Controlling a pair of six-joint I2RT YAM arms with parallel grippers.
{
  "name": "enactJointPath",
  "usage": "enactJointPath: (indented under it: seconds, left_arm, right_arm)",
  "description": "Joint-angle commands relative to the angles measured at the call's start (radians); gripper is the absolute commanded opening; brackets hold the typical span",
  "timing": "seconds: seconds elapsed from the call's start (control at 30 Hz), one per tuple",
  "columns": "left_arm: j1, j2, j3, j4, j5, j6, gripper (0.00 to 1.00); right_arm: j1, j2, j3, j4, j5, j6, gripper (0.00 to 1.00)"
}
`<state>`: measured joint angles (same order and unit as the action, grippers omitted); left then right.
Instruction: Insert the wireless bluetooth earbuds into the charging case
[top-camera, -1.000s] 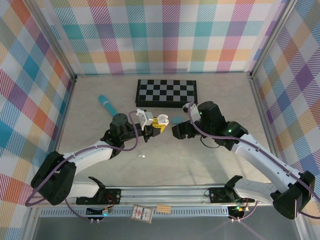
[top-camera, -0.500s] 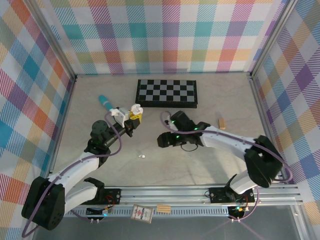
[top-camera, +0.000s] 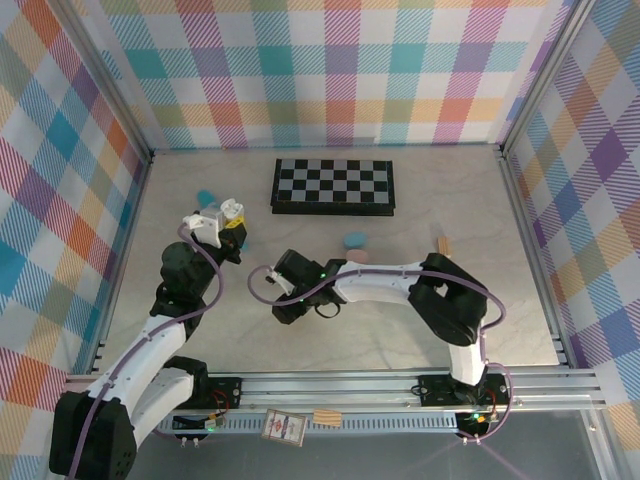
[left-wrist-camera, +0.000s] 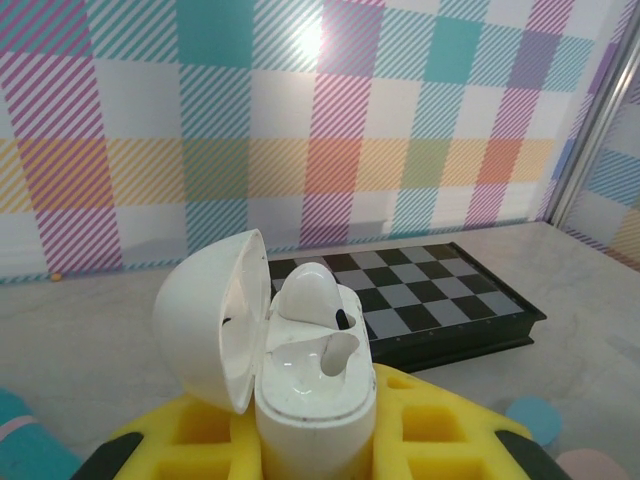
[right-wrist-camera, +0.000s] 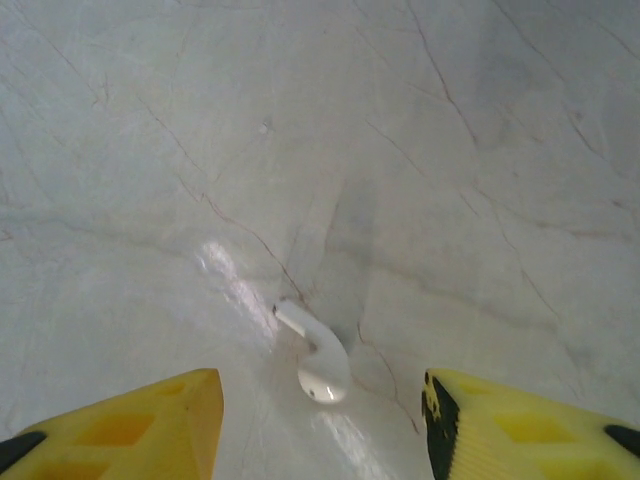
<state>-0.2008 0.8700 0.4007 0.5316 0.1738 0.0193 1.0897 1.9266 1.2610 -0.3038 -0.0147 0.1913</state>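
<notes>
The left gripper (left-wrist-camera: 315, 440) is clamped on the white charging case (left-wrist-camera: 315, 395), its yellow fingers (left-wrist-camera: 440, 425) pressing the case's lower body from both sides. The case stands upright between them with its lid (left-wrist-camera: 212, 320) swung open to the left. One white earbud (left-wrist-camera: 305, 295) sits in the well, its rounded head poking above the rim. Beyond the fingers, further off on the table, lies a folded chessboard (left-wrist-camera: 440, 300), and a pale blue pebble-shaped case (left-wrist-camera: 530, 415) rests just off the right-hand finger. Over at the right gripper (right-wrist-camera: 322, 400), the two yellow fingers (right-wrist-camera: 130, 425) stand apart, holding nothing. A second white earbud (right-wrist-camera: 322, 368) lies on the marbled table (right-wrist-camera: 450, 150) in the gap between them. It is roughly centred and just ahead of the tips, its stem pointing away and to the left, and neither finger touches it.
</notes>
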Motion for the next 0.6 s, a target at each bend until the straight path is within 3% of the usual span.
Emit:
enactJointPath:
  seconds: [0.0,0.27,0.57]
  left_arm:
    - [0.02,-0.024,0.021,-0.028,-0.015,-0.014,0.01]
    - [0.024,-0.019,0.028,-0.027,0.001,-0.015,0.01]
    - [0.024,-0.006,0.027,-0.023,0.033,-0.021,0.02]
  right_arm:
    - [0.022,0.043,0.057,-0.06,0.077,-0.066,0.51]
    - [0.042,0.089,0.078,-0.112,0.164,-0.096,0.49]
    - [0.034,0.028,0.024,-0.156,0.281,-0.095,0.47]
